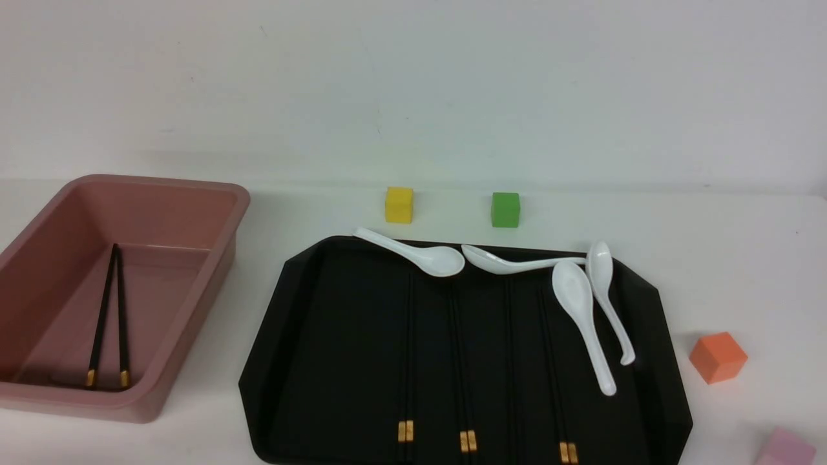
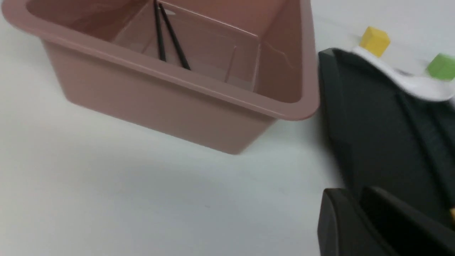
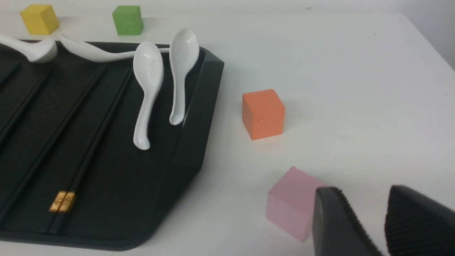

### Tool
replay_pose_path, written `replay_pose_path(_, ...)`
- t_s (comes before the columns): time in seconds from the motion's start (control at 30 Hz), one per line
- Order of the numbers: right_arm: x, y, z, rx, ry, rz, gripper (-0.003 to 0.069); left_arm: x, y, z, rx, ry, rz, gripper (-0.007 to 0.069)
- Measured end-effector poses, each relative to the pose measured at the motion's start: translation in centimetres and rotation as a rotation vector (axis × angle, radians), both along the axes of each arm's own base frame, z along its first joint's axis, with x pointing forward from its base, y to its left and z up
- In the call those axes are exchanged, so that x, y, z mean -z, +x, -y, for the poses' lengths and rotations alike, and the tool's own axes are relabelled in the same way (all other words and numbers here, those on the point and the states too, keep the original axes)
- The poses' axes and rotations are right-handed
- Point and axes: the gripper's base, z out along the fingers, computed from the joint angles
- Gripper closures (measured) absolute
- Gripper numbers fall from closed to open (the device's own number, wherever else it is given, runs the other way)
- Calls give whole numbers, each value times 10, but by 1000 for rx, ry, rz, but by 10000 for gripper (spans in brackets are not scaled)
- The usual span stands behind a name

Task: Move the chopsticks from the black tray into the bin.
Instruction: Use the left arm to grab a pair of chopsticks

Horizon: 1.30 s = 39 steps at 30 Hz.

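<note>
Front view: one pair of chopsticks (image 1: 108, 316) lies on the floor of the bin (image 1: 161, 213), a deep dusty-pink tub of smooth plastic with rounded corners. Four more pairs (image 1: 461, 374) lie lengthwise on the black tray (image 1: 323, 336), which is matte and low-rimmed with cut-off corners. I judge the task about a fifth done. Glossy white spoons (image 1: 572, 287) lie near the tray's far edge.

Left wrist view: the left gripper (image 2: 359, 202) hovers beside the tray's corner. I cannot tell whether its dark fingers are parted. The bin's rim looks thick.

Right wrist view: the right gripper (image 3: 368, 199) is parted and empty, with ribbed pads (image 3: 419, 220), near a pink cube (image 3: 291, 202)
</note>
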Motion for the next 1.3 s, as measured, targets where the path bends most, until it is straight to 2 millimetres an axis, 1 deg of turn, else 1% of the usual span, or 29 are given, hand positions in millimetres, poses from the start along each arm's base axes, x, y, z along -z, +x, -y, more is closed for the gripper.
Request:
replay_pose_path(0.03,0,0,0,0,0,0,419,0,0,1,-5,-65,-5,531)
replay_pose_path(0.07,0,0,0,0,0,0,419,-1,0,4,-16,-216,-19,531)
replay_pose_path(0.1,0,0,0,0,0,0,419,-1,-1,6,-24,-322,-32,531)
replay_pose_path(0.13,0,0,0,0,0,0,419,-1,-1,7,-28,-379,-39,530)
replay_pose_path(0.17,0,0,0,0,0,0,419,-3,-1,11,-42,-583,-64,528)
replay_pose_path(0.2,0,0,0,0,0,0,419,-5,-1,14,-53,-746,-87,524)
replay_pose_path(0.23,0,0,0,0,0,0,419,-5,-1,14,-52,-761,-89,524)
replay_pose_path(0.27,0,0,0,0,0,0,419,-7,-2,16,-60,-917,-111,522)
replay_pose_path(0.3,0,0,0,0,0,0,419,-8,-2,18,-64,-1006,-123,521)
replay_pose_path(0.4,0,0,0,0,0,0,419,-12,-2,20,-67,-1170,-140,521)
replay_pose_path(0.53,0,0,0,0,0,0,419,-18,0,16,-85,-1259,-73,521)
replay_pose_path(0.57,0,0,0,0,0,0,419,-20,1,15,-87,-1263,-52,521)
replay_pose_path(0.67,0,0,0,0,0,0,419,-47,-2,13,-36,-1212,55,521)
replay_pose_path(0.7,0,0,0,0,0,0,419,-63,-6,12,-1,-1154,119,524)
replay_pose_path(0.77,0,0,0,0,-1,0,419,-99,-13,12,59,-1014,226,552)
replay_pose_path(0.8,0,0,0,0,-1,0,419,-106,-14,12,71,-982,244,557)
replay_pose_path(0.83,0,0,0,0,0,0,419,-130,-13,14,104,-836,253,608)
replay_pose_path(0.87,0,0,0,0,0,0,419,-143,-5,19,129,-714,186,637)
replay_pose_path(0.9,0,0,0,0,0,0,419,-143,-5,19,129,-714,186,637)
replay_pose_path(0.93,0,0,0,0,0,0,419,-152,7,25,164,-584,77,637)
replay_pose_path(0.97,0,0,0,0,0,0,419,-155,17,29,188,-502,-32,637)
replay_pose_path(1.03,0,0,0,0,0,0,419,-152,42,36,228,-371,-295,637)
replay_pose_path(1.07,0,0,0,0,0,0,419,-147,55,38,242,-319,-432,637)
replay_pose_path(1.13,0,0,0,0,-1,0,419,-141,77,40,257,-249,-634,637)
replay_pose_path(1.17,0,0,0,0,-1,0,419,-130,97,42,270,-219,-796,637)
replay_pose_path(1.2,0,0,0,0,-1,0,419,-124,112,43,283,-206,-886,637)
replay_pose_path(1.27,0,0,0,0,-1,0,419,-111,140,48,310,-212,-1000,637)
replay_pose_path(1.3,0,0,0,0,-1,0,419,-105,149,50,320,-223,-1029,637)
